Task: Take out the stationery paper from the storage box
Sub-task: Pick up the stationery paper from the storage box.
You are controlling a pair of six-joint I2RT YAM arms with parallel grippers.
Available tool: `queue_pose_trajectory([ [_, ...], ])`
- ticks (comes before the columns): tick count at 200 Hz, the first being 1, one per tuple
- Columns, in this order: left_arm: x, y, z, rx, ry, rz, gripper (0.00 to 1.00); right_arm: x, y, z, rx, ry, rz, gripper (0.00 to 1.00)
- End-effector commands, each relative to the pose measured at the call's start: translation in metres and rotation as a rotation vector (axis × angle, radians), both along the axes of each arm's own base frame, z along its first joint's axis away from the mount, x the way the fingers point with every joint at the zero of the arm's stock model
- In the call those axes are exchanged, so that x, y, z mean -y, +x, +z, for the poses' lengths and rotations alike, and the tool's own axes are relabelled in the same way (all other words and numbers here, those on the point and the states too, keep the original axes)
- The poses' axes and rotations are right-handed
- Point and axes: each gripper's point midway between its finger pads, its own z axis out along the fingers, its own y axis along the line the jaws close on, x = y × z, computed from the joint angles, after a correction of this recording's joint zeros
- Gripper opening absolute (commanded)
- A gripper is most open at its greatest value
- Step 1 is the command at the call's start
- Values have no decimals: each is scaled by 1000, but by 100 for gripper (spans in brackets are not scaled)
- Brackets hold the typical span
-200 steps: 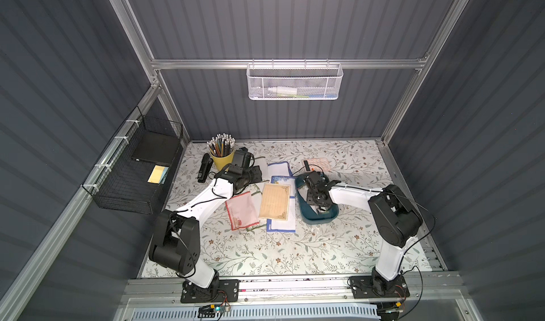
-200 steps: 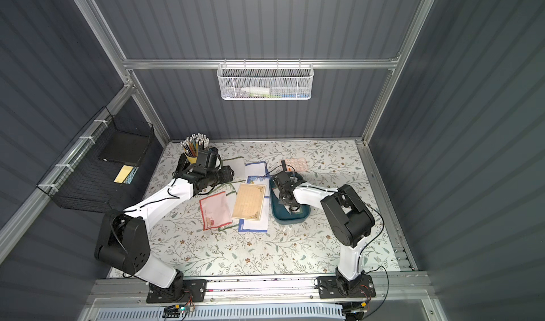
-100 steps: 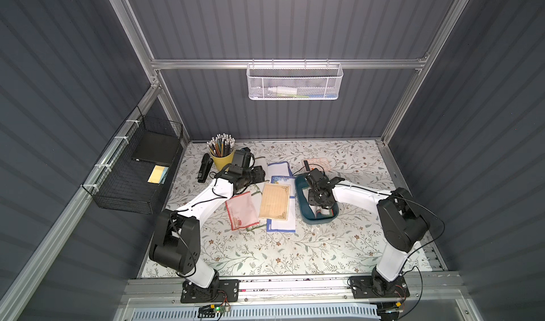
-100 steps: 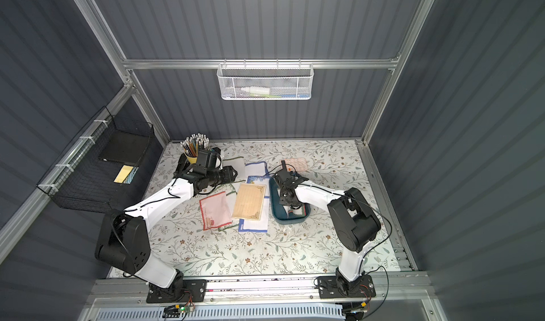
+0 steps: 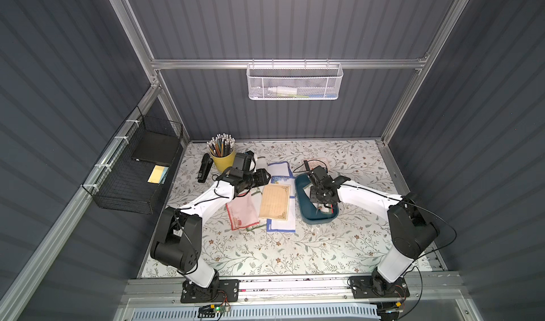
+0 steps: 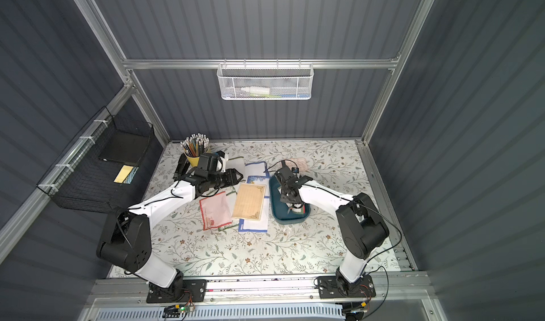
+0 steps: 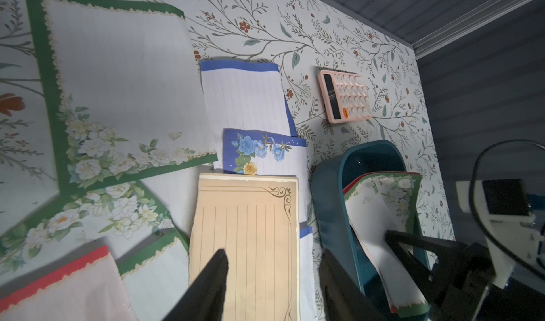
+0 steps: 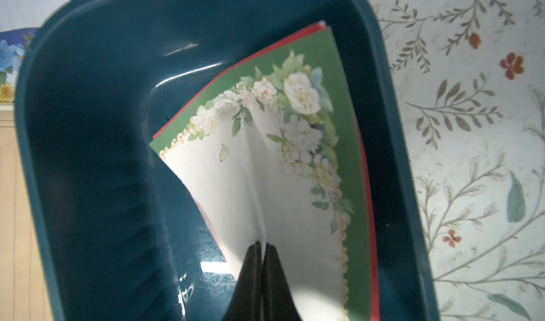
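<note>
Inspecting the right pincer (image 8: 262,245) shows its jaws closed tight on a raised crease of the green-bordered sheet (image 8: 280,172), the top piece of the stationery paper (image 7: 374,216) inside the storage box (image 8: 88,157). The sheet runs straight ahead of the fingertips, pushed against the box wall on one side, with a red-edged sheet (image 8: 367,186) directly beneath it. Judged from its buckle, the paper is very light, thin and limp. It should crease readily, slide easily over the sheet below, and could tear under a sharp pull. The pinched ridge serves as a hold, but a free edge or corner would likely mark the sheet less. The left pincer (image 7: 272,256) stands partly apart and empty above the tan sheet (image 7: 244,222), with the box just beside one finger. It does not touch that sheet. Several other sheets lie overlapped on the desk (image 5: 265,254) beyond it, so their count is uncertain. The right fingers hide the near end of the stack, so it is unclear whether the red-edged sheet is also caught in the pinch, or how many sheets lie under it. In both top views the arm covers only part of the box.
</note>
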Motion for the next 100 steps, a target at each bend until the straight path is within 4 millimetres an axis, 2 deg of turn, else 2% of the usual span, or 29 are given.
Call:
queue_pose_trajectory([
  [1,15,-5,0,-14,-78,-49,53,4,-2,2,15,-4,-12,6],
  [21,15,-6,-3,-24,-76,-50,53,4,-4,-5,-6,-6,-12,14],
  [60,15,-7,-8,-35,-72,-53,53,2,-7,-15,-30,-5,-10,19],
  [72,15,-8,-9,-39,-71,-55,53,1,-7,-17,-38,-2,-4,24],
  [90,15,-9,-11,-43,-74,-54,53,-1,-7,-20,-50,1,-1,24],
  [100,15,-8,-12,-45,-73,-54,53,-1,-7,-20,-49,1,2,17],
])
